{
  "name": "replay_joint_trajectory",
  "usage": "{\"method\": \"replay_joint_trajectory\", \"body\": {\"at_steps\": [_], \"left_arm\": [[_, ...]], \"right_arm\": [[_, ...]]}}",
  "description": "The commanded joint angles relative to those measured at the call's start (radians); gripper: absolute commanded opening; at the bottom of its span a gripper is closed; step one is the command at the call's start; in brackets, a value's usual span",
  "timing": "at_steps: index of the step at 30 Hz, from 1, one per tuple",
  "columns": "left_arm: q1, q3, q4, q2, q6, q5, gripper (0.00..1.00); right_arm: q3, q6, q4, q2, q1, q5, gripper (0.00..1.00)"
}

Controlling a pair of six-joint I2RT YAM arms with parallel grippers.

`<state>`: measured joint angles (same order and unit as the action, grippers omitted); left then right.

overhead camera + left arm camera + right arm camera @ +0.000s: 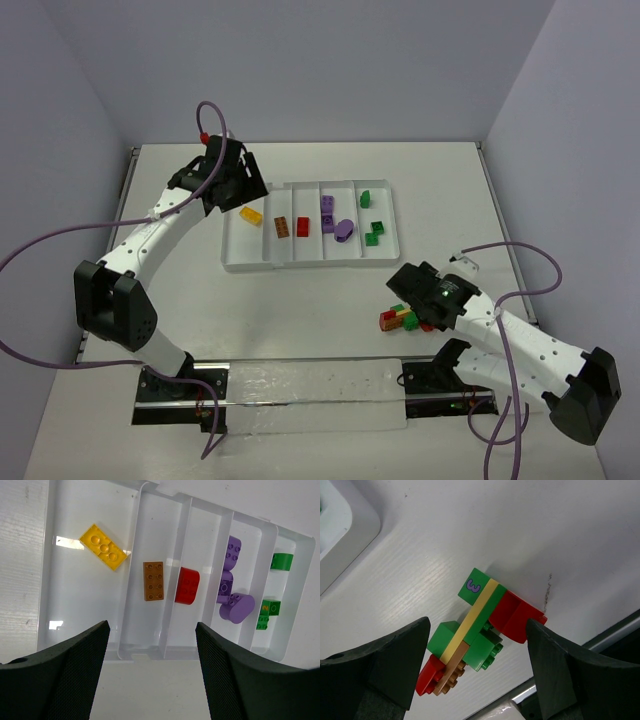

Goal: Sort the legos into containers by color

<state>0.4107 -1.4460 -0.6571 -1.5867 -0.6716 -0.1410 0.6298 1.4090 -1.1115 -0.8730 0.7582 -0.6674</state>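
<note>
Legos clump (479,607) sits straight below the released right hand (477,650), centred in its gap, long axis slanting across; left hand (150,655) released, farther off.

- A robotics lab test cell: a bare white table (300,310) boxed in by plain pale walls (300,60).
- Two white-and-black robot arms, the left arm (150,230) and the right arm (530,350), are bolted to a rail (300,362) at the near edge, trailing purple cables (40,250).
- The only props are a white divided tray (245,252) of loose toy bricks below the left gripper (150,645) and a clump of toy bricks (400,318) between the right gripper's (477,630) fingers.
</note>
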Motion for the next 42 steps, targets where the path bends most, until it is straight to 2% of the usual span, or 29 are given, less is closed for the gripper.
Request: {"method": "replay_joint_trajectory", "body": {"at_steps": [1,9,17,24,28,33,36,38,42], "left_arm": [[0.002,0.004,0.025,0.042,0.013,0.017,0.77],[0.002,0.003,0.027,0.038,0.015,0.021,0.77],[0.002,0.013,0.033,0.04,0.016,0.033,0.77],[0.013,0.092,0.084,0.071,0.013,0.121,0.77],[0.065,0.145,0.094,0.091,0.023,0.132,0.77],[0.258,0.247,0.12,0.094,-0.02,0.132,0.77],[0.341,0.283,0.159,0.076,-0.037,0.192,0.77],[0.387,0.385,0.295,0.082,-0.014,0.381,0.73],[0.449,0.412,0.341,0.047,0.059,0.435,0.7]], "right_arm": [[-0.001,0.064,-0.037,-0.015,-0.01,-0.051,0.85],[-0.009,0.005,0.037,-0.077,-0.01,-0.01,0.86],[-0.018,-0.234,0.34,-0.085,-0.008,0.145,0.86],[0.033,-0.42,0.549,-0.144,-0.008,0.254,0.86],[0.079,-0.474,0.566,-0.155,-0.005,0.279,0.86],[0.079,-0.478,0.457,-0.065,-0.014,0.156,0.86],[0.041,-0.466,0.432,0.008,-0.025,0.163,0.86],[-0.015,-0.424,0.411,0.09,-0.037,0.214,0.85],[-0.093,-0.364,0.41,0.198,-0.039,0.282,0.85]]}}
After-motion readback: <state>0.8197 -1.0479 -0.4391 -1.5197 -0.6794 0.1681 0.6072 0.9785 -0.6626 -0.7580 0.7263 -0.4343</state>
